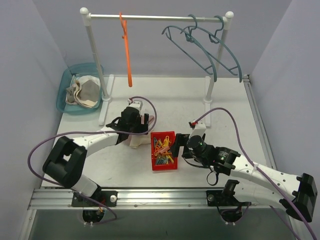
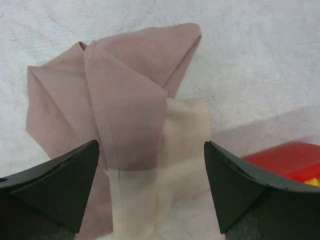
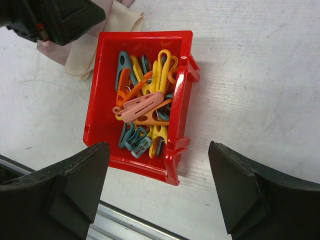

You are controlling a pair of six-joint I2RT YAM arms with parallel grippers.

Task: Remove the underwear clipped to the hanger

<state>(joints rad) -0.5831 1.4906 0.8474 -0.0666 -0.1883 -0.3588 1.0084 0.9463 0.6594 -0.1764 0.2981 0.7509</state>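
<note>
**A:** Where is the underwear [image 2: 125,110]?

**B:** It lies crumpled on the table [image 1: 230,100], just left of the red bin [image 1: 172,166]. It is pinkish-tan, with the paler cream band turned toward the left arm. It is well apart from the orange hanger [image 1: 128,55], which hangs by its hook from the rail of the white rack [image 1: 155,17].

**A:** And the left end effector [image 2: 151,145]?

**B:** Its fingers stand wide apart, one on each side of the garment in the wrist view. They grip nothing. I cannot tell whether they touch the cloth.

**A:** The right end effector [image 3: 159,146]?

**B:** It is also spread wide and holds nothing. It hangs over the red bin, which holds a heap of yellow, orange, pink and teal clips [image 3: 145,107].

**A:** Anything else on the rack?

**B:** Two teal hangers [image 1: 210,45] hang near its right post. At the far left corner, a blue basin [image 1: 62,92] holds pale cloths [image 1: 85,90].
</note>
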